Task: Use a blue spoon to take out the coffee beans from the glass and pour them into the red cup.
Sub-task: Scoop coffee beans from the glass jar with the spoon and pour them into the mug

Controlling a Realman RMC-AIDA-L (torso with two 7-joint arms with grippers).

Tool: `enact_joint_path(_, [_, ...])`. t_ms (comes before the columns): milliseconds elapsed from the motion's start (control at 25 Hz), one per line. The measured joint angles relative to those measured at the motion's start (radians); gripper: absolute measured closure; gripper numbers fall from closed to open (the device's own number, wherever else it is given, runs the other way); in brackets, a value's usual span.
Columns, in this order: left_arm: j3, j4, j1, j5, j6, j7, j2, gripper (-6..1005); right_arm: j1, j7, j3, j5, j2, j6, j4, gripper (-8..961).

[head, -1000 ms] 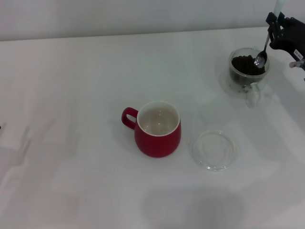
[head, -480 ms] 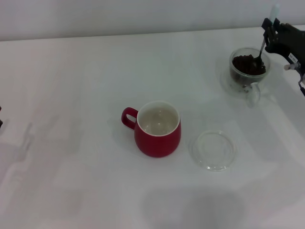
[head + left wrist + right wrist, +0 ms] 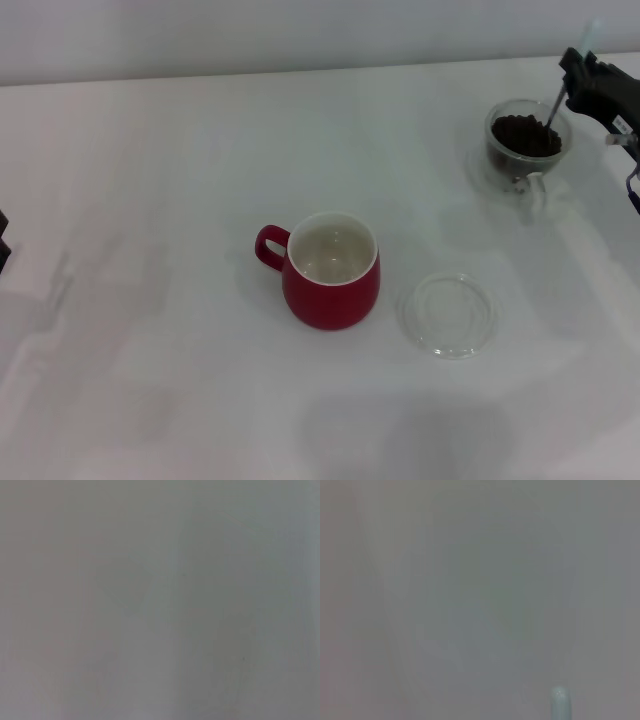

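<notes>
the blue spoon [image 3: 560, 95] stands nearly upright, bowl down in the coffee beans [image 3: 527, 135] of the glass [image 3: 524, 150], handle pinched in the right gripper [image 3: 577, 72] fingers.

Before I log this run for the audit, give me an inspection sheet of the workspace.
Surface: white table, bare around the items.
Job's things: glass far right, holding coffee beans; blue spoon dipped into them; red cup at centre, no beans seen inside.
Clutter: clear saucer beside the red cup, apart from it.
Grippers: right pincer holds the spoon above the glass; left arm only a dark sliver at the head view's left edge.
Cables: wire near right pincer.
Surroundings: plain pale wall.
</notes>
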Motion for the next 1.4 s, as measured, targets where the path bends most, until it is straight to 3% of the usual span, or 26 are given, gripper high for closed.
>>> enact_joint_path(400, [0.000, 0.006, -0.010, 0.000, 0.015, 0.000, 0.001, 402, 0.007, 0.254, 0.015, 0.001, -0.006, -0.117, -0.006, 817])
enact_joint_path(720, [0.000, 0.007, -0.015, 0.000, 0.033, 0.000, 0.001, 402, 0.008, 0.411, 0.027, 0.000, -0.008, -0.131, -0.009, 817])
enact_joint_path(1400, [0.000, 0.007, -0.020, 0.000, 0.056, 0.000, 0.001, 402, -0.001, 0.464, 0.082, 0.000, -0.009, -0.124, -0.010, 816])
